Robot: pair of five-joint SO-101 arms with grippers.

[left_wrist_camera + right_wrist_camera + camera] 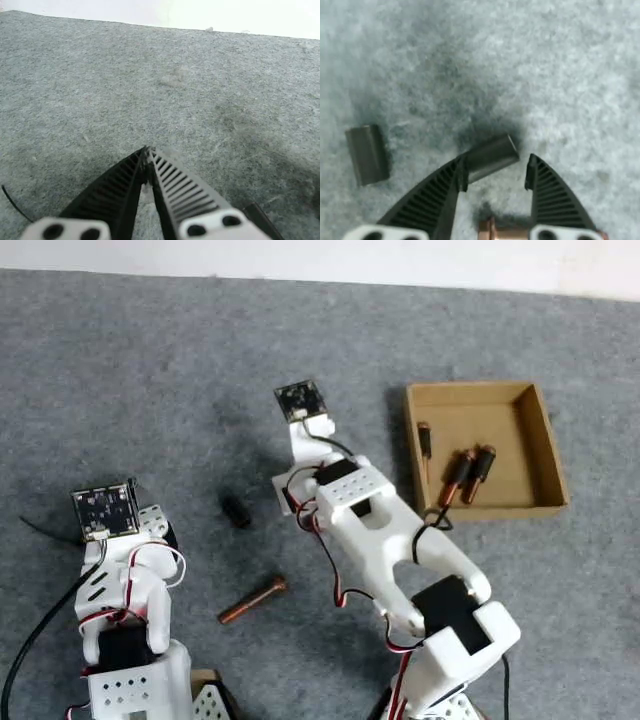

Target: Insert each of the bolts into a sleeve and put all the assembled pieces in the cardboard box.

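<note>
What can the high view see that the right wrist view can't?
High view's extras: the cardboard box with finished pieces inside, and the left arm and right arm.

Right wrist view's extras: a close look at its open tool, with a dark sleeve lying in the gap.

Shared: the grey carpet, a copper bolt lying loose on it and, most likely, the other black sleeve, lying loose beside that tool.

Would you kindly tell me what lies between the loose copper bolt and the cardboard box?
In the high view, the right arm stretches across the mat between the bolt and the cardboard box.
</note>
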